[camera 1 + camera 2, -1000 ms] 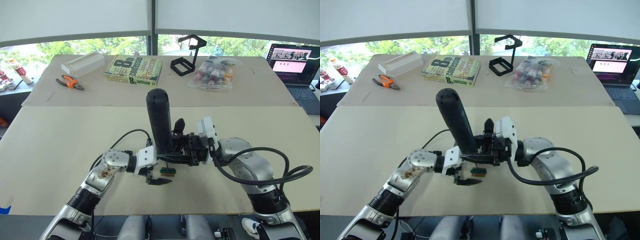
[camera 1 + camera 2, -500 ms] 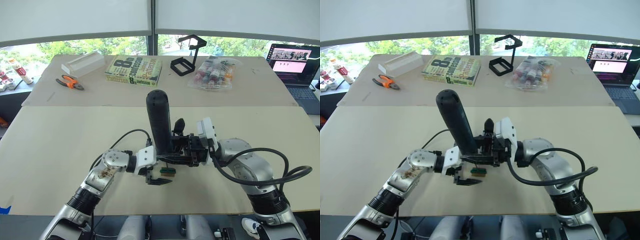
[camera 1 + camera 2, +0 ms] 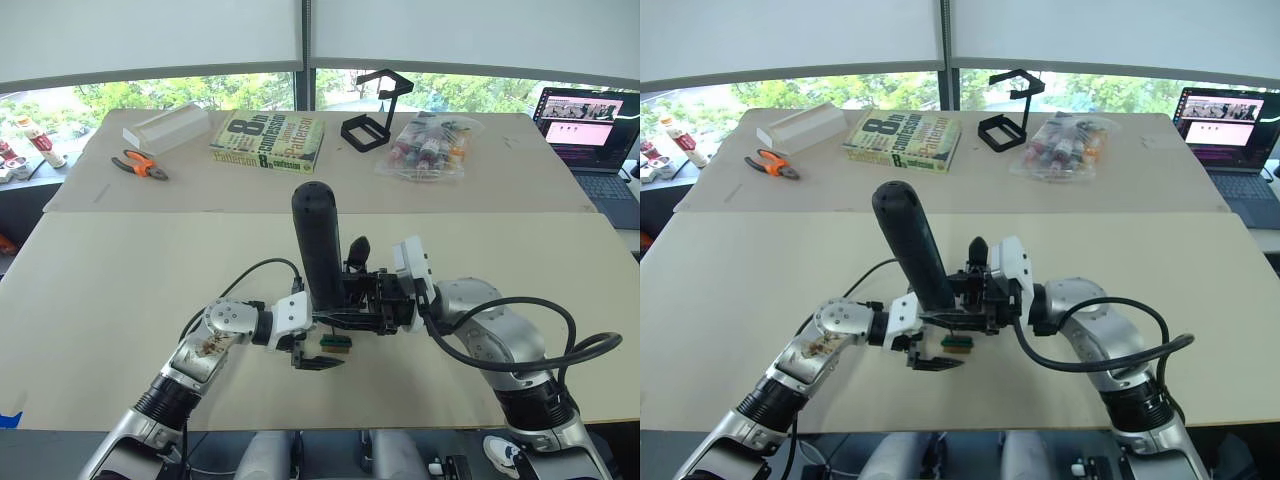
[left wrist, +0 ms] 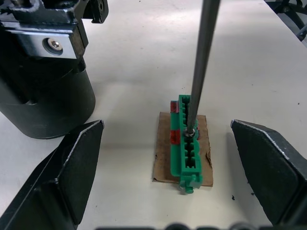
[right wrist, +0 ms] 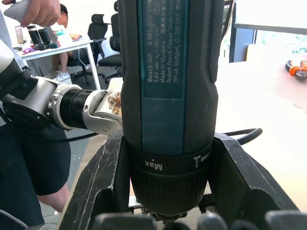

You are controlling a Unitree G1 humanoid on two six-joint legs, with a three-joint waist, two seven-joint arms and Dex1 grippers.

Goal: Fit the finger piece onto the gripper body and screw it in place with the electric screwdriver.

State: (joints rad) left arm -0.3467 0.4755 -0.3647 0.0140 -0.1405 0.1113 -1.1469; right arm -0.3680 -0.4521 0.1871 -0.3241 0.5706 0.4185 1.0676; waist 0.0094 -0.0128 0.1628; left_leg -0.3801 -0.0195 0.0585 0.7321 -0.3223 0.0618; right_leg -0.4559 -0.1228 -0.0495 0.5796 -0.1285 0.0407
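The right gripper (image 5: 168, 191) has its fingers (image 5: 96, 182) closed against both sides of the electric screwdriver (image 3: 316, 245), which stands nearly upright over the middle of the bench (image 3: 110, 290). Its thin metal bit (image 4: 200, 62) comes down onto a small green block (image 4: 188, 139) lying on a brown card, the tip resting in the block's row of slots.

The left gripper (image 4: 168, 177) sits low at the block with its fingers (image 4: 72, 167) spread wide, one on each side of the block, holding nothing and touching neither block nor bit. The gripper body (image 4: 41, 72) stands on the bench just beside the block, close to one left finger, a silvery bracket with a screw showing on its upper part. Whether the finger piece is fitted to it cannot be told.

Well behind the block lie a book (image 3: 267, 140), orange pliers (image 3: 139, 164) and a black wire stand (image 3: 372, 115).
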